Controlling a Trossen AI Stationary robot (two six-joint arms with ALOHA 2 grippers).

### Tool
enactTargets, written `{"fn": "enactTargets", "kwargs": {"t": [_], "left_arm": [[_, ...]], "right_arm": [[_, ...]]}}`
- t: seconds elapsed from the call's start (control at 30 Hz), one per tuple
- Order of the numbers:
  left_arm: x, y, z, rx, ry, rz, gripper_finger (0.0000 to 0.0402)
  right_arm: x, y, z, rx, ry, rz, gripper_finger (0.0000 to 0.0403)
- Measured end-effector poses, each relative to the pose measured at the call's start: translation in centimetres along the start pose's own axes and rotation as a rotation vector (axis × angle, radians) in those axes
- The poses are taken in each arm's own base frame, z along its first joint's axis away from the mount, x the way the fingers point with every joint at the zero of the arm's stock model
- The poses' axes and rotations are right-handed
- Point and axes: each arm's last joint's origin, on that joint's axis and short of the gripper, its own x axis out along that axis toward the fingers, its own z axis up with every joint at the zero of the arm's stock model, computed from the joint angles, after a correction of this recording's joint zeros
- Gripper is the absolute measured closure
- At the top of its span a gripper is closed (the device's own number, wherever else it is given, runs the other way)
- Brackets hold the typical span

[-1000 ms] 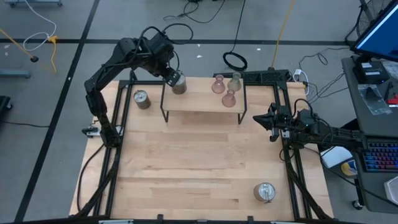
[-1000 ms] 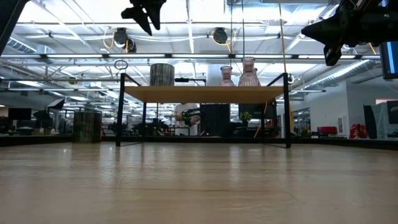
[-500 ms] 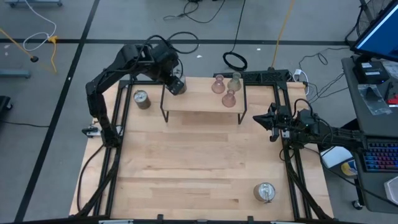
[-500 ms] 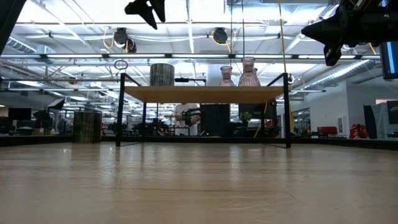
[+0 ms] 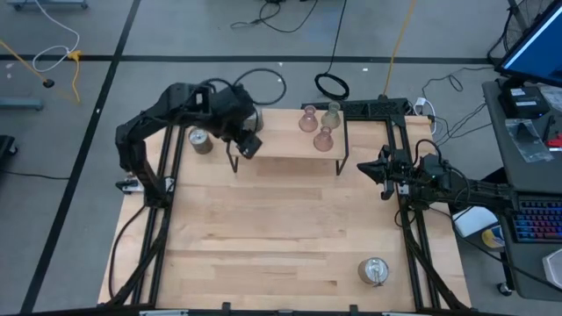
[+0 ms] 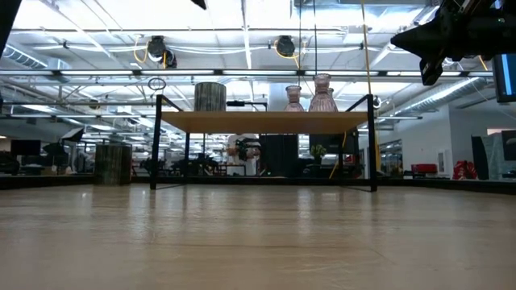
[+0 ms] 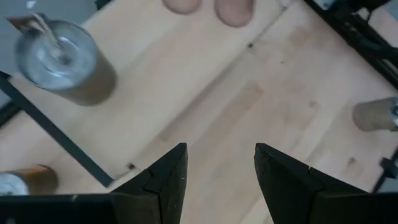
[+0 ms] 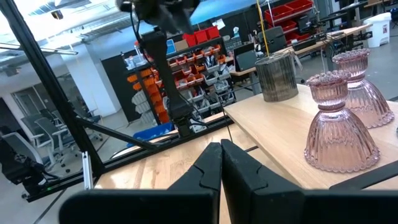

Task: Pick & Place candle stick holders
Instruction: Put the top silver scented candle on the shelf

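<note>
On the wooden table [image 5: 263,237], nearest the front edge and toward the front right corner, one round metal candle stick holder [image 5: 374,270] stands alone, well apart from everything else. Farther back, at the table's right edge, the right gripper [image 5: 363,169] hangs in the air with its two fingers pressed together and nothing between them; in its own wrist view the dark fingers [image 8: 214,165] meet in a closed point. Toward the back of the table stands a small raised shelf [image 5: 290,151] on thin black legs. The left gripper [image 5: 248,147] hovers above the shelf's front left corner, its fingers [image 7: 165,177] spread apart and holding nothing, with bare wood showing in the gap. On the shelf's left part stands a second metal holder [image 7: 62,62], upright and clear of the gripper; from above the arm covers it, so its exact spot on the shelf is hard to fix, though the low view shows it [image 6: 210,97] near the left end. On the shelf's right part three glassy holders stand close together: a pink one [image 5: 324,139] nearest the front, another pink one [image 5: 307,120] behind it to the left, and a greenish one [image 5: 331,115] at the back. Off the shelf, on the table near the back left corner, a third metal holder [image 5: 198,139] stands just beside the left arm.
</note>
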Motion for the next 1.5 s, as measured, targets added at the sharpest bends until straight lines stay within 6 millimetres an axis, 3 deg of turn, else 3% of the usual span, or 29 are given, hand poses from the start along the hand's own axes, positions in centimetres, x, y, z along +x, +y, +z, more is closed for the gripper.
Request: {"fn": "enactTargets", "kwargs": {"t": [0.6,0.87,1.13,1.5], "left_arm": [[-1.3,-6.8,-5.5,-0.129,-0.027,-0.030,0.0213],[0.9,-8.3,-8.0,-0.245,-0.011,0.071,0.0213],[4.4,-8.1,-10.3,-0.289,0.090,0.195,0.0213],[4.6,-4.6,-13.3,-0.453,0.141,0.293,0.0213]], "right_arm": [[0.0,0.0,0.0,0.000,0.001,0.000,0.0403],[0.0,0.0,0.0,0.002,0.001,0.001,0.0403],[0.0,0.1,-0.1,0.011,0.019,0.047,0.0403],[0.0,0.1,-0.1,0.011,0.021,0.049,0.0403]]}}
